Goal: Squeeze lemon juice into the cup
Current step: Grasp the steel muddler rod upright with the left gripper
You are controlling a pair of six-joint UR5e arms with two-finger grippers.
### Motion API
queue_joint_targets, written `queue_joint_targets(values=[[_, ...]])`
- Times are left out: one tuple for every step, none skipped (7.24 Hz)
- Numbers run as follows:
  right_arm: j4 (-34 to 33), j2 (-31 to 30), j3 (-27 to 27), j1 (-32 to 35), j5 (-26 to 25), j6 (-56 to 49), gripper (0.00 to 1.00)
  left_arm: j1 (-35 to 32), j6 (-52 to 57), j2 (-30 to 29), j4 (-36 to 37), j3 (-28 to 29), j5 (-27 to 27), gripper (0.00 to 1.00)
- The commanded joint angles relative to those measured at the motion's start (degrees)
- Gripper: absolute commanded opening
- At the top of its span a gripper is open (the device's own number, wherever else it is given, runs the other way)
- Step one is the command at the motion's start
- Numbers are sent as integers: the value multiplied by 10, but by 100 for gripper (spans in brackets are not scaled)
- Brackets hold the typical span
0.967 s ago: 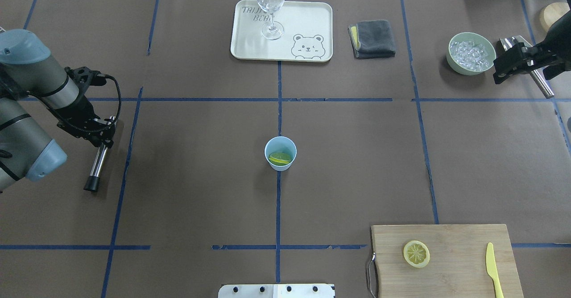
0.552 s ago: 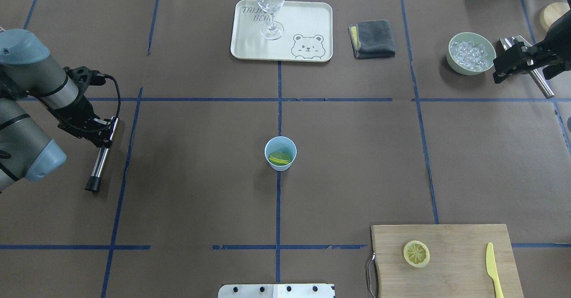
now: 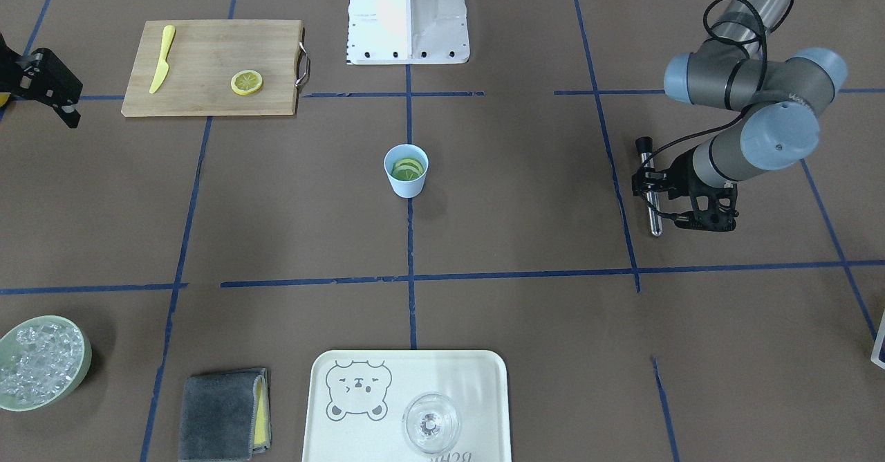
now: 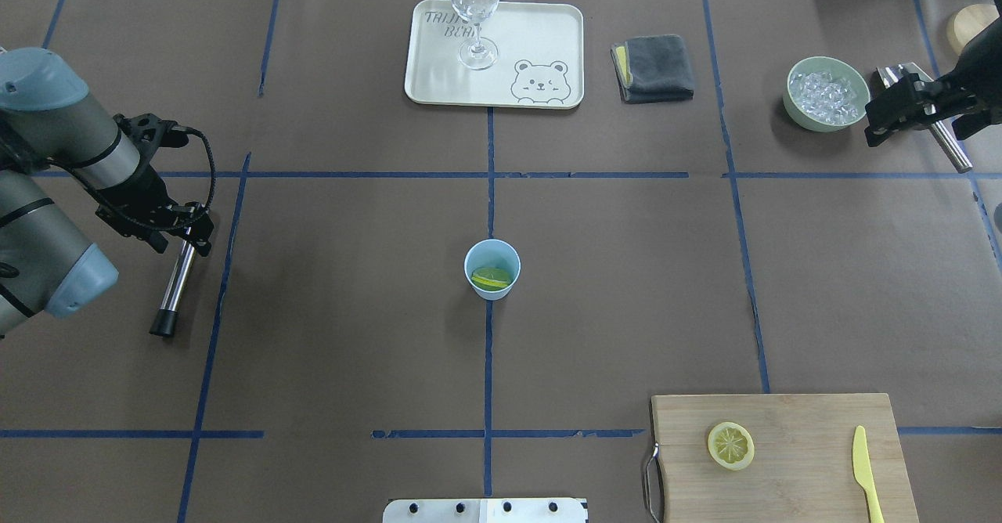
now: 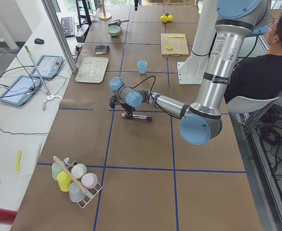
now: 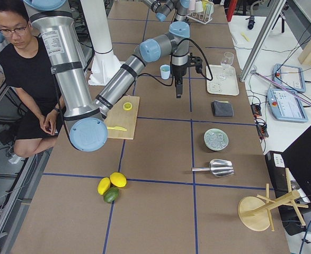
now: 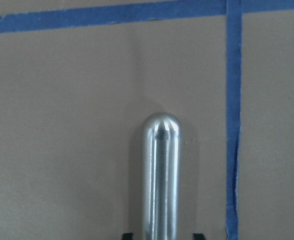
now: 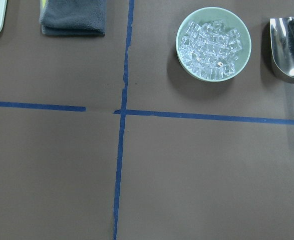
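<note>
The light-blue cup (image 4: 491,290) stands at the table's middle, also in the front view (image 3: 406,184). A lemon slice (image 4: 491,277) lies inside it. A second lemon slice (image 4: 731,445) lies on the cutting board (image 4: 798,421). My left gripper (image 4: 196,235) is far left of the cup, low over a metal rod (image 4: 174,284) that lies on the table. In the left wrist view the rod (image 7: 161,170) sits between the fingertips with a gap on each side, so the gripper is open. My right gripper (image 4: 875,124) is open and empty at the far right.
A yellow plastic knife (image 4: 863,460) lies on the board. A pale green bowl (image 4: 791,112) of ice and a metal scoop (image 8: 289,50) are near the right gripper. A tray (image 4: 540,37) with a clear glass (image 4: 475,14) and a grey cloth (image 4: 654,69) lie at the back.
My left gripper has shifted slightly to the right over the rod's upper end. The rod, cup and lemon slices have not moved. The right gripper has barely moved.
</note>
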Motion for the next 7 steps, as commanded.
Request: queue_joint_targets(values=[[0,1,0,0,0,0,100,1,0,-1,0,3,0,74],[0,0,0,0,0,0,100,2,0,-2,0,6,5,74],[0,0,0,0,0,0,100,4,0,-2,-1,8,8,74],[0,1,0,0,0,0,100,5,1,-2,-1,8,8,74],[0,1,0,0,0,0,100,5,2,-2,-1,7,8,73],[0,1,-1,0,0,0,100,6,2,-2,-1,9,9,73],[0,2,-1,1,0,0,100,6,1,-2,-4,10,20,73]])
